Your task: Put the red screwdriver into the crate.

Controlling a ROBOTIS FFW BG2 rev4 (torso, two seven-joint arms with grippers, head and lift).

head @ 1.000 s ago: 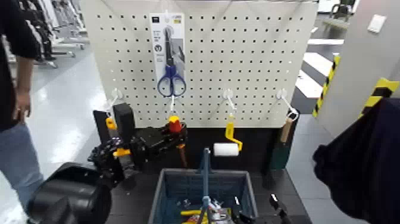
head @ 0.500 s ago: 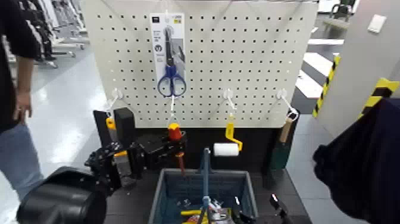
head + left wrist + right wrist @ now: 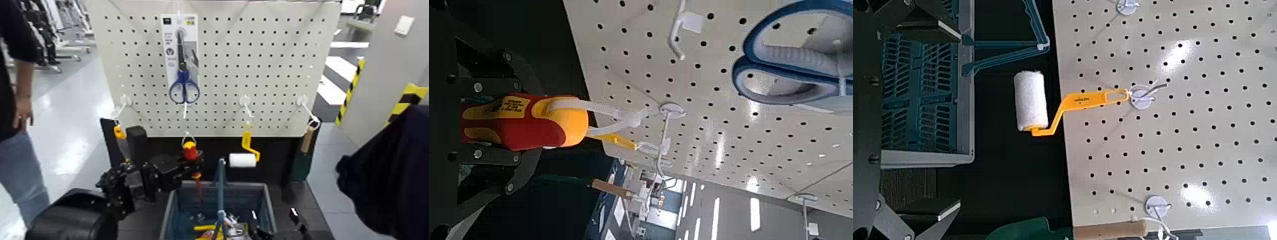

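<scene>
While the left gripper point(image 3: 189, 167) clamps the red screwdriver point(image 3: 191, 158), only head and right wrist views show the crate point(image 3: 268, 203) beneath.

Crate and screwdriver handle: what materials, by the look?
Crate: likely moulded plastic, matte blue-grey, with slotted walls. Screwdriver handle, in the left end effector: looks like smooth plastic or rubber, red with yellow bands; can't tell which.

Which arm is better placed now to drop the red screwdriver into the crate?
The left. Its gripper already holds the red screwdriver upright, shaft hanging over the crate. The right arm holds nothing.
</scene>
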